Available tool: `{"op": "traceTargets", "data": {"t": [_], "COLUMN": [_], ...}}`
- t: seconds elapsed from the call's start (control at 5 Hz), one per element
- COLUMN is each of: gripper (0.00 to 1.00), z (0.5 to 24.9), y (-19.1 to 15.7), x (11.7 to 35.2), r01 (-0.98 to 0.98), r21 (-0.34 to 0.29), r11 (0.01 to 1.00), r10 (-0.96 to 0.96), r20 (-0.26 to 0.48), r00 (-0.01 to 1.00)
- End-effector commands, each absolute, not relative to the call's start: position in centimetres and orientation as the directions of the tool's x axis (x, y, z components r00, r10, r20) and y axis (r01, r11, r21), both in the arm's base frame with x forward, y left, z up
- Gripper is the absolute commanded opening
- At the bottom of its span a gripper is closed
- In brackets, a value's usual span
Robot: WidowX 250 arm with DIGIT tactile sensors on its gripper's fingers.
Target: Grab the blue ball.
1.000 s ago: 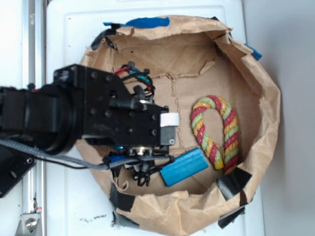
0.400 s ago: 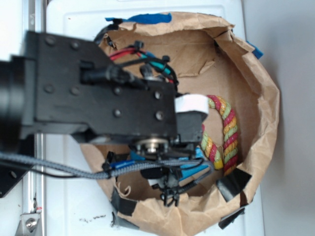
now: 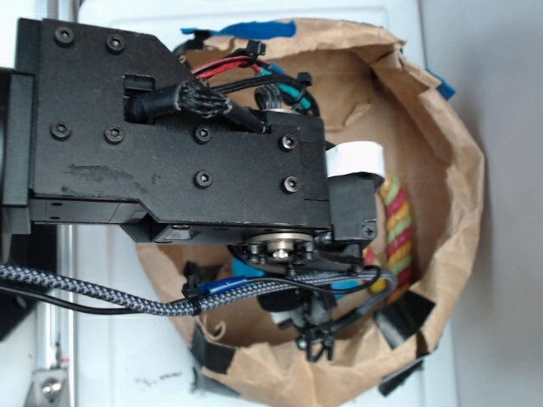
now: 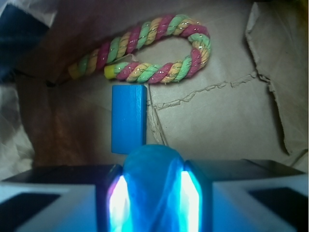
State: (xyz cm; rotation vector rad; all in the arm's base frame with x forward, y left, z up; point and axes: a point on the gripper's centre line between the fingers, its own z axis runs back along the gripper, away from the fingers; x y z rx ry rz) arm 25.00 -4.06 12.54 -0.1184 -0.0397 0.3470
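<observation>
Over the last second the arm (image 3: pixel 178 144) has risen toward the exterior camera: it fills far more of that view now than a second ago, and it now covers the blue block and most of the rope toy (image 3: pixel 395 229) that lay open to sight then. That growth reads as a lift out of the paper-lined basket (image 3: pixel 458 212), which would mean the grasp is already made and the ball is being carried up.

The wrist view bears this out. The tool (image 4: pixel 152 193) is closed to a narrow gap with the blue ball (image 4: pixel 152 166) wedged between its fingers (image 4: pixel 113 193), the teal curve bulging above them and lit bright along both contact lines. Beyond it, farther away, the blue block (image 4: pixel 129 118) lies on the brown paper, with the rope toy (image 4: pixel 145 48) looped just past the block's far end.

The exterior view shows none of this grip; the ball is hidden under the arm there, and only the rope's right strands peek out. What it does give is most of the basket's rim and the white desk (image 3: pixel 475 85) around it.
</observation>
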Motion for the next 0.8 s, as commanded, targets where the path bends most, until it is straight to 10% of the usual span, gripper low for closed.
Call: {"op": "traceTargets", "data": {"t": [0.0,0.6], "gripper": [0.0,0.0], "z": [14.77,14.92], "y": [-4.68,-4.19], "x": [25.44,25.57], "r01": [-0.619,-0.623], "r21": [-0.077,-0.063], "r11": [0.782,0.78], "r10": [0.621,0.624], "r20": [0.018,0.002], "r00": [0.783,0.781]}}
